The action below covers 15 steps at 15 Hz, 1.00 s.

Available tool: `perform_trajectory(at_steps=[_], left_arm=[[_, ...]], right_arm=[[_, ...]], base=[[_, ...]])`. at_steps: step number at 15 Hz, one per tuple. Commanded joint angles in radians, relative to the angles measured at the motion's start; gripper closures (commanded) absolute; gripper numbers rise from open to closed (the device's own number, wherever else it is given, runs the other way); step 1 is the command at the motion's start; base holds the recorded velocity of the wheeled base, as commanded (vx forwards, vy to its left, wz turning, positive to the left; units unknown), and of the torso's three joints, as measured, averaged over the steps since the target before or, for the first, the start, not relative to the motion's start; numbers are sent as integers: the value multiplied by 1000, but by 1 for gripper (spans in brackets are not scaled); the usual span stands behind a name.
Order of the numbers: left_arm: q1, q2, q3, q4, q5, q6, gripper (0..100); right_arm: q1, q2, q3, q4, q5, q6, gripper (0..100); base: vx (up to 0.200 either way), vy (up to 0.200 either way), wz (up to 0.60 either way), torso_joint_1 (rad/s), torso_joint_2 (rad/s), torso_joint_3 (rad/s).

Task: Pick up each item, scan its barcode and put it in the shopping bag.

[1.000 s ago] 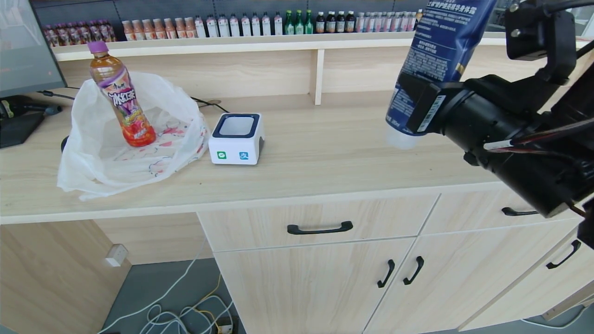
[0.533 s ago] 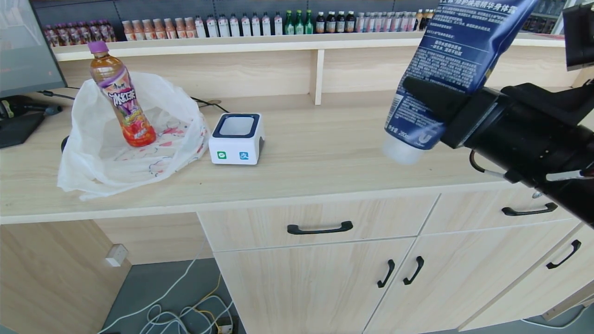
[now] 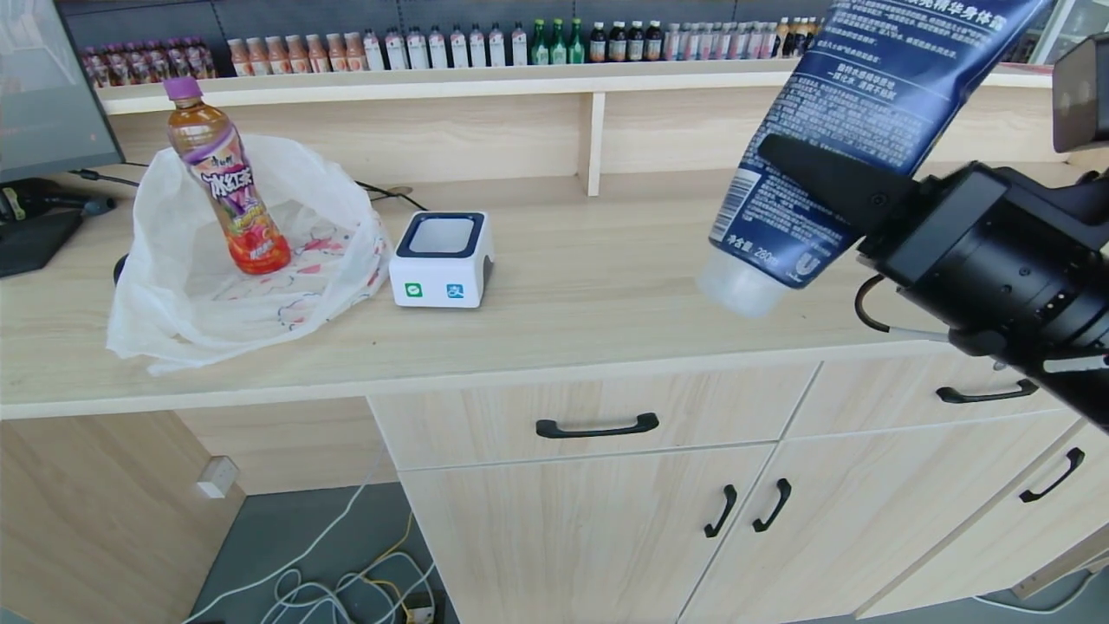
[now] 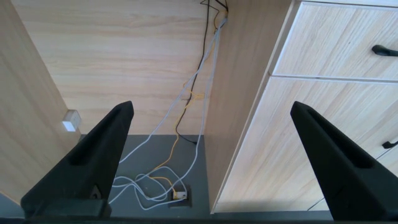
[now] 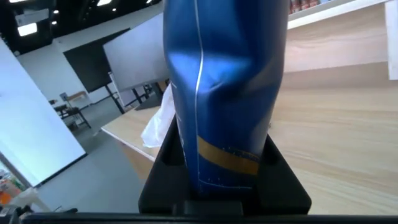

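Blue, glossy and soft-walled, the tube (image 3: 866, 95) hangs in the air well to the right of the scanner (image 3: 442, 258). It is tilted, with its pale cap (image 3: 736, 290) lowest, above the counter (image 3: 606, 286). The right gripper (image 3: 784, 165) is clamped across the tube's lower body. In the right wrist view the tube wall looks dented just above the jaws, so the skin probably gives under pressure. What seems to be a barcode patch sits near the cap end, though it is too small to be sure.

The tube likely has moderate weight from its contents, a slick surface and a squashy middle. The best hold is across the flat faces near the stiffer shoulder by the cap, firm but not crushing.

The shopping bag (image 3: 173, 295) lies open just left of the scanner, with a bottle (image 3: 227, 178) standing in it. The left gripper (image 4: 211, 168) is well below the scanner's level, facing the cabinet doors (image 4: 323, 93) and floor cables (image 4: 155, 186), with its fingers spread wide and holding nothing.
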Motion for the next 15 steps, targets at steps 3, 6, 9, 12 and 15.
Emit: perform_trajectory(at_steps=[3, 6, 9, 12, 15], left_arm=[[0, 0, 0, 0, 0, 0, 0], [0, 0, 0, 0, 0, 0, 0], [0, 0, 0, 0, 0, 0, 0], [0, 0, 0, 0, 0, 0, 0], [0, 0, 0, 0, 0, 0, 0]], right_arm=[[1, 66, 5, -54, 173, 65, 100], [1, 67, 0, -54, 328, 68, 100], [1, 70, -5, -62, 416, 110, 100], [1, 73, -20, -65, 474, 121, 100], [7, 72, -49, -68, 540, 168, 100]], base=[[0, 0, 0, 0, 0, 0], [0, 0, 0, 0, 0, 0], [0, 0, 0, 0, 0, 0], [0, 0, 0, 0, 0, 0], [0, 0, 0, 0, 0, 0]])
